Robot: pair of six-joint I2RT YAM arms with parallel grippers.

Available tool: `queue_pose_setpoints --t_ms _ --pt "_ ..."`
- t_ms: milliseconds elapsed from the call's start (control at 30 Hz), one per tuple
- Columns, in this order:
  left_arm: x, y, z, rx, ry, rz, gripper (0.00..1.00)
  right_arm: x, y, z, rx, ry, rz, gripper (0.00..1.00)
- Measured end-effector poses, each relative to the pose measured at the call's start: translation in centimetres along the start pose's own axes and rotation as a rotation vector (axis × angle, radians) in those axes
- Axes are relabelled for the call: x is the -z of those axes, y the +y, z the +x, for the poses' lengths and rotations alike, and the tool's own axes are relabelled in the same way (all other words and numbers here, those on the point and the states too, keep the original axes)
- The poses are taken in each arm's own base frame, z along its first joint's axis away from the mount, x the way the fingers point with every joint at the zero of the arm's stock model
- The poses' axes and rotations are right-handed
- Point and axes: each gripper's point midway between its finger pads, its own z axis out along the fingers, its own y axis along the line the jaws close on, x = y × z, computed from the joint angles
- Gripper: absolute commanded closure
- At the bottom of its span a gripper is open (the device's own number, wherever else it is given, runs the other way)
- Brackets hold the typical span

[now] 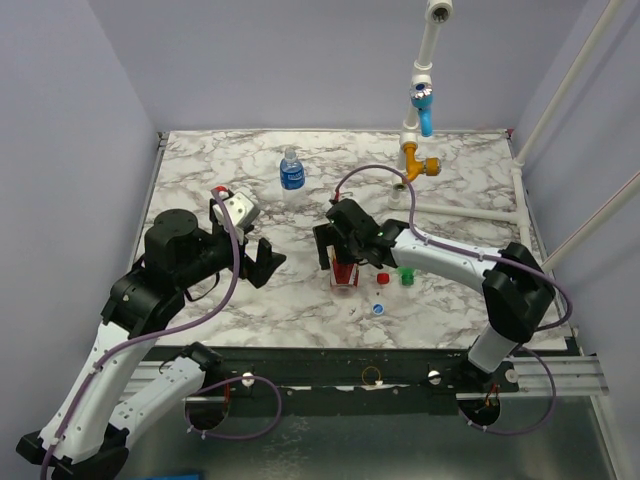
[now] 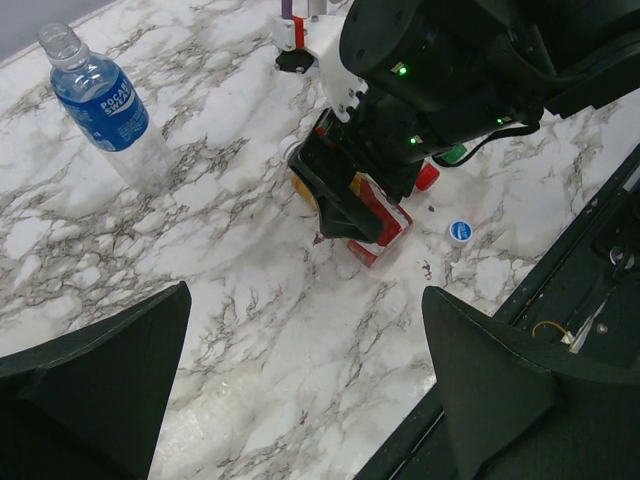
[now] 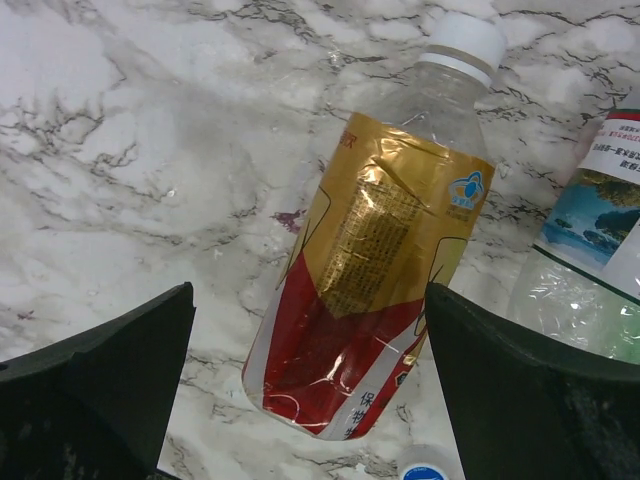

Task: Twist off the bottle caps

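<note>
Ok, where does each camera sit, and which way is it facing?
Top external: above and behind the bases, looking down on the marble table; both arms, left claw and right claw show.
Left wrist: on the left arm, facing the blue-label bottle and the right claw; own fingers frame the bottom.
Right wrist: on the right arm, looking down at the red-gold bottle; own fingers show.
Shared: all three see the red-gold bottle.

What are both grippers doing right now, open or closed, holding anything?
Left gripper: open, holding nothing.
Right gripper: open, jaws either side of the red-gold bottle, not clamped on it.
</note>
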Motion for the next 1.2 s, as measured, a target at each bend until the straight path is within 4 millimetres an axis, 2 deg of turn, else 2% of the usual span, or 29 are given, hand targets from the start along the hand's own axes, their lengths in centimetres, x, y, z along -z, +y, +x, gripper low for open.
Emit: queue_pose_setpoints --t_ms 200,367,500,633,733,833,933,1033,1200 --pt "-0.1 -0.1 0.1 0.002 0.005 0.011 0.01 -1.4 -1.3 0.9 -0.015 0.019 0.079 0.00" --pt "-0.1 -0.4 0.1 0.002 0.004 0.024 0.01 -3.4 -2.3 2.6 -0.010 0.065 0.135 0.03" --pt "-0.1 -0.5 0.1 0.003 0.004 0.030 0.01 -4.2 -2.6 3.6 -0.011 0.086 0.150 0.17" --pt "-0.1 -0.6 0.0 0.007 0.004 0.034 0.01 -4.0 -2.3 2.9 -0.024 0.055 0.132 0.37" --pt "-0.1 -0.7 0.0 0.011 0.003 0.042 0.01 -3.0 -1.7 1.6 -0.039 0.003 0.098 0.40" --pt "-0.1 -0.9 0.0 0.015 0.003 0.050 0.01 -0.7 -0.5 -0.8 -0.057 -0.081 0.022 0.40" --pt "-0.1 -1.0 0.0 0.022 0.003 0.056 0.01 3.1 1.4 -3.8 -0.079 -0.197 -0.101 0.39" --pt "-0.2 -1.3 0.1 0.032 0.006 0.074 0.01 8.0 3.5 -7.2 -0.097 -0.344 -0.246 0.37" --pt "-0.9 -2.2 0.0 0.106 0.027 0.124 0.01 17.3 7.9 -12.7 -0.113 -0.631 -0.505 0.34"
